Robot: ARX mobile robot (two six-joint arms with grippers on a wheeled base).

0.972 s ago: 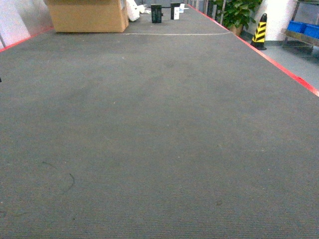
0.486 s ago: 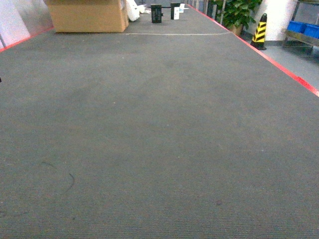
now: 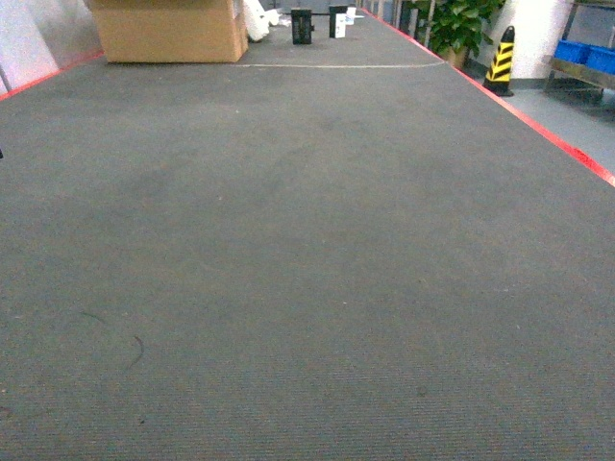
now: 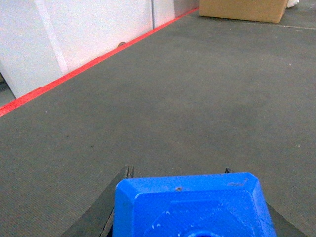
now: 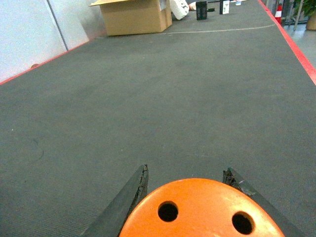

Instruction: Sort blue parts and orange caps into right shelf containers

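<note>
A: Right, quick status; where's the stuff?

B: Left gripper is clamped on a blue part, one dark finger showing either side of it; right gripper is clamped on an orange cap, holed flat top facing the camera; both loads sit over bare grey carpet.

A: Containers?

B: Blue crates on a shelf, just right of the yellow-black cone, far off; cardboard box well to the cone's left; arms don't show in the head view.

A: Handling?

B: My guess; both look like rigid moulded plastic, light, smooth so a bit slippery; the cap's round side could roll in the jaws, so grip across the cylinder wall; the blue part's flat sides suit the pads better.
</note>
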